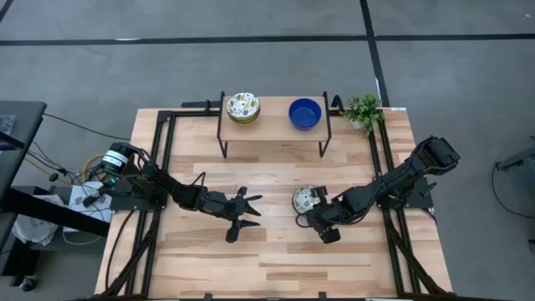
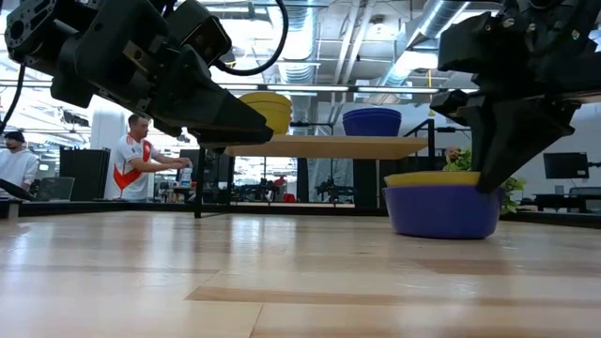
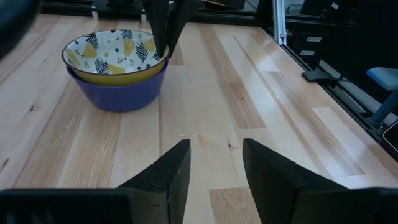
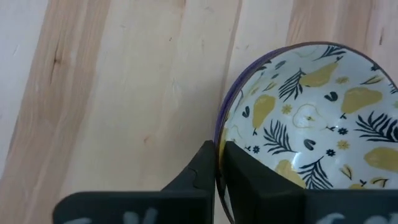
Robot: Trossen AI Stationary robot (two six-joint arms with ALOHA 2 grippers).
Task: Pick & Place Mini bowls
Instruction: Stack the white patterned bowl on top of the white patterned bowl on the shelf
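Observation:
A white bowl with a yellow pear and dark leaf pattern sits nested in a cobalt blue bowl (image 1: 304,199) (image 3: 118,71) (image 2: 441,208) right of the table's middle. My right gripper (image 1: 313,212) (image 4: 219,149) is shut on the near right rim of this pair. My left gripper (image 1: 245,215) (image 3: 214,165) is open just above the table, left of the pair and touching nothing. A stack of patterned bowls (image 1: 242,107) and a lone blue bowl (image 1: 305,113) stand on the small shelf (image 1: 274,127) at the far edge. My right gripper pinches the rim (image 4: 219,134) of the nested bowls on their near right side, one finger inside the patterned bowl and one outside the blue wall. The fingers (image 2: 496,150) come from above, pointing down. The pair stands upright with the blue bowl's base (image 2: 441,233) on the table.
A small green potted plant (image 1: 364,109) stands right of the shelf at the far right corner. A black frame (image 1: 167,159) runs along the left and right table edges. Bare wood (image 1: 276,259) lies along the near side. People show in the room behind (image 2: 141,155).

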